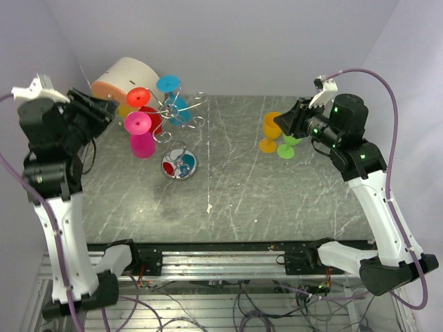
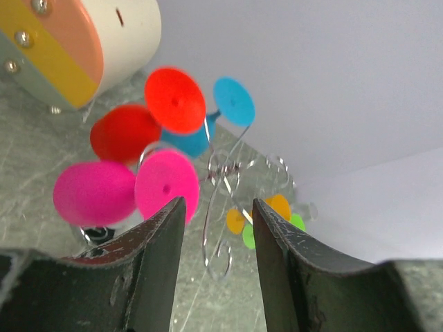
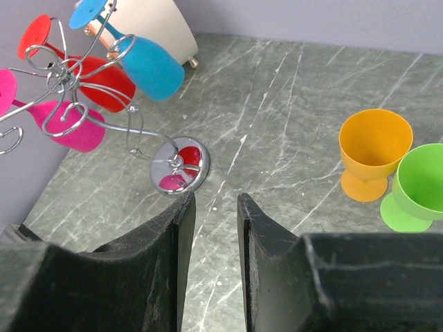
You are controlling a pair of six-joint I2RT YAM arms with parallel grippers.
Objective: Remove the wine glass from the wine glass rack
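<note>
The wine glass rack point(image 1: 181, 111) is a silver wire stand on a round chrome base point(image 1: 179, 164) at the left middle of the table. Three plastic wine glasses hang upside down from its arms: pink point(image 1: 142, 135), red point(image 1: 144, 105) and blue point(image 1: 174, 98). My left gripper point(image 1: 105, 108) is open and empty, just left of the rack at glass height. In the left wrist view the pink glass point(image 2: 93, 192) sits just beyond the left fingertip point(image 2: 169, 214). My right gripper point(image 1: 285, 122) is slightly open and empty, raised over the right side; its view shows the rack point(image 3: 83, 104).
An orange glass point(image 1: 270, 131) and a green glass point(image 1: 287, 146) stand upright on the table under my right gripper. A big beige drum with an orange face point(image 1: 124, 76) lies behind the rack at the back left. Walls close in at the back and sides.
</note>
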